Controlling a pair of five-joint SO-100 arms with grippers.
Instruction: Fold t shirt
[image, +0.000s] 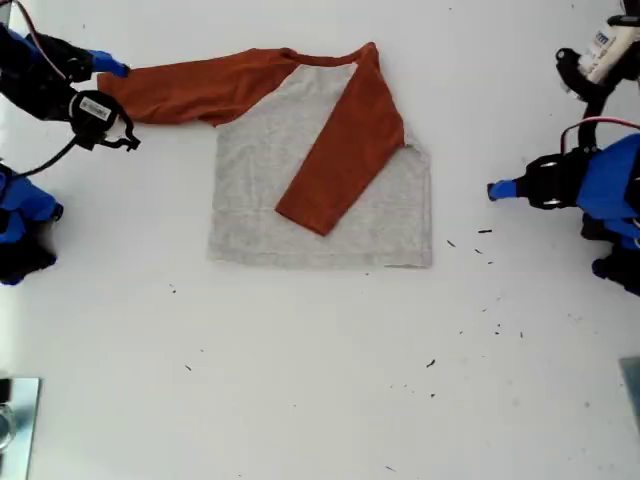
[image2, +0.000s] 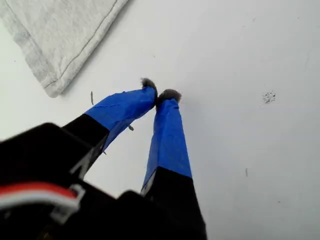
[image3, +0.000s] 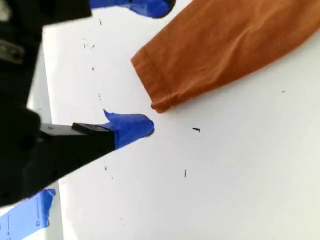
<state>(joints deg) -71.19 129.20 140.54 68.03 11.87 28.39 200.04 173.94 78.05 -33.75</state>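
Note:
The t shirt (image: 330, 225) lies flat on the white table, grey body up, with no print showing. One rust-orange sleeve (image: 343, 150) is folded diagonally across the body. The other sleeve (image: 190, 88) stretches toward the exterior view's left. Its cuff (image3: 157, 95) lies between the spread blue fingers of my second gripper (image: 118, 72), which is open and not pinching it. My first gripper (image: 495, 190) is shut on nothing (image2: 160, 94), hovering over bare table at the exterior view's right, a little off the shirt's grey hem corner (image2: 52, 82).
Small dark specks (image: 486, 232) dot the table at the exterior view's lower right. A white and black device (image: 605, 55) sits at that view's upper right. A metal object (image: 15, 420) is at its lower left edge.

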